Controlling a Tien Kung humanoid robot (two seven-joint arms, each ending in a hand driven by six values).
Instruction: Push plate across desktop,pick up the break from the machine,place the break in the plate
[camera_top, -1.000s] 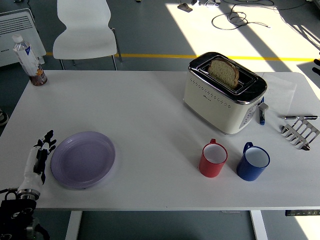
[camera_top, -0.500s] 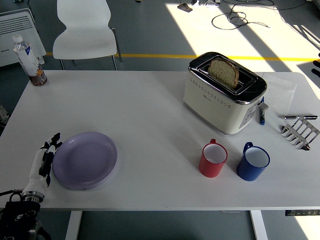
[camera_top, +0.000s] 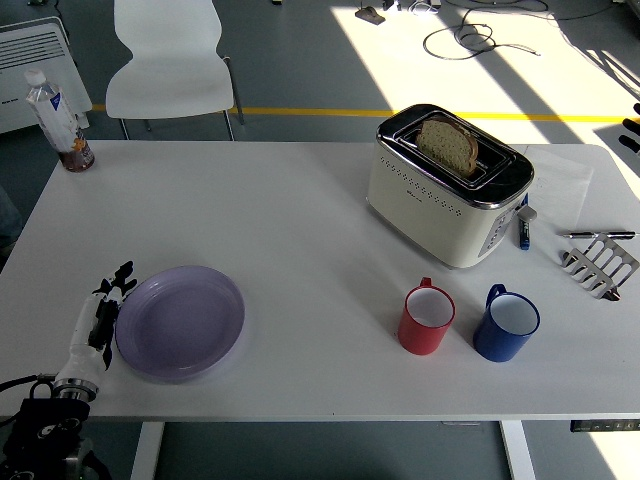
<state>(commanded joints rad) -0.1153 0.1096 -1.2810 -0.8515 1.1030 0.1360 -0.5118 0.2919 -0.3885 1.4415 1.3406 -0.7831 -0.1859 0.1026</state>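
- The plate (camera_top: 180, 322), pale purple and round, lies flat on the white table (camera_top: 290, 220) near its front left corner, and nothing lies in it.
- The left hand (camera_top: 98, 322) comes up from the table's front left corner. Its fingers are open and spread apart, gripping nothing, and they rest against the plate's left rim.
- The right hand barely shows: only a few dark fingertips at the picture's right edge, level with the table's back edge, and whether they are curled or spread cannot be told.
- A cream toaster (camera_top: 449, 186) with a shiny metal top stands toward the table's back right, set at an angle.
- One slice of bread (camera_top: 448, 145) stands upright in the toaster's slot, its upper half sticking out.
- A red mug (camera_top: 427, 319) stands in front of the toaster, near the table's front edge, and a blue mug (camera_top: 507, 323) stands just beside it on the right, not touching it.
- A metal rack (camera_top: 602, 265) lies near the table's right edge, with a pen (camera_top: 598, 235) just behind it.
- A small dark blue object (camera_top: 524, 231) lies against the toaster's right end.
- A plastic bottle (camera_top: 60, 122) stands at the table's back left corner.
- Beyond the table's back edge stands a white chair (camera_top: 170, 62) on a grey floor, with a white heater (camera_top: 36, 50) to its left.
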